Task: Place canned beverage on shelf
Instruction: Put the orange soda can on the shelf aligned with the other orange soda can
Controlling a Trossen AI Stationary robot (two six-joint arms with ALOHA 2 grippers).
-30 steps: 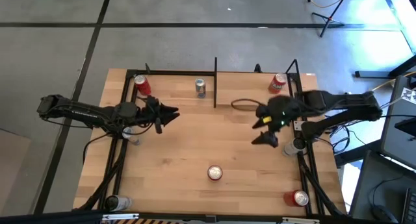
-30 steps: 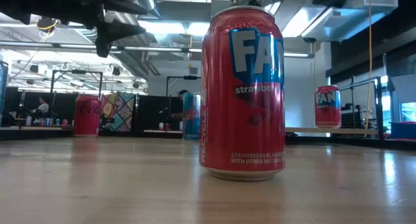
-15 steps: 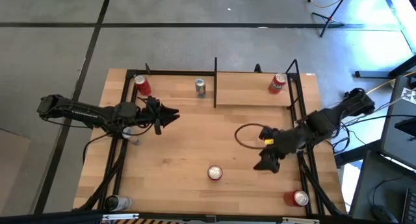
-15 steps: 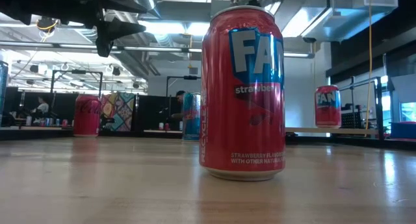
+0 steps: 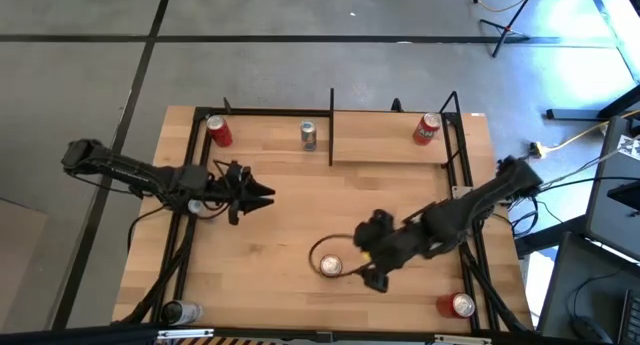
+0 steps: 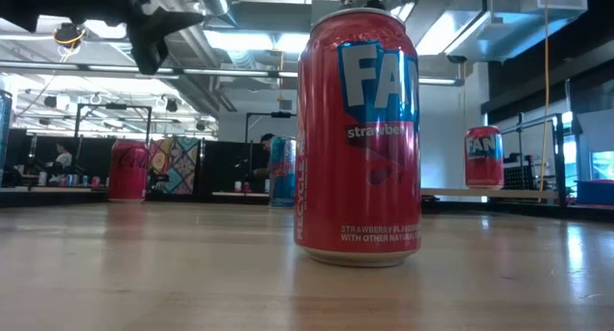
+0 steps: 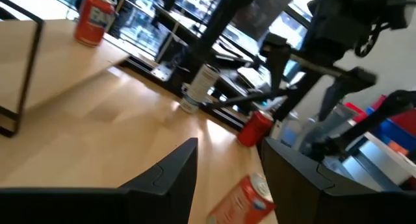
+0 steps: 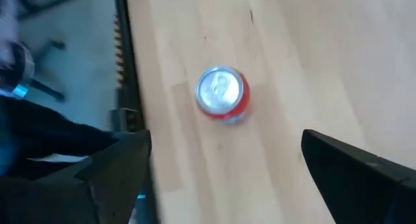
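A red Fanta can [image 5: 330, 266] stands upright on its base on the wooden tabletop near the front middle; it fills the low view [image 6: 360, 139]. My right gripper [image 5: 365, 273] is open just to the right of it. In the right wrist view the can [image 8: 222, 94] lies ahead of the spread fingers, untouched. The shelf [image 5: 390, 145] is the small light-wood board with black rods at the far right; another red can [image 5: 428, 128] stands on it. My left gripper [image 5: 255, 195] is open and empty over the table's left part.
A red can [image 5: 219, 131] and a silver can [image 5: 308, 135] stand at the far edge. A red can [image 5: 460, 305] and a silver can [image 5: 182, 311] stand at the near corners. A dark cable loop [image 5: 322, 247] hangs by the right gripper. Black frame rods [image 5: 331, 125] border the table.
My right gripper has swept from beside the shelf at the far right toward the near edge and the left, ending next to the red can in the front middle. It has stayed open. My left gripper has shifted a little toward the near edge. The can has not moved.
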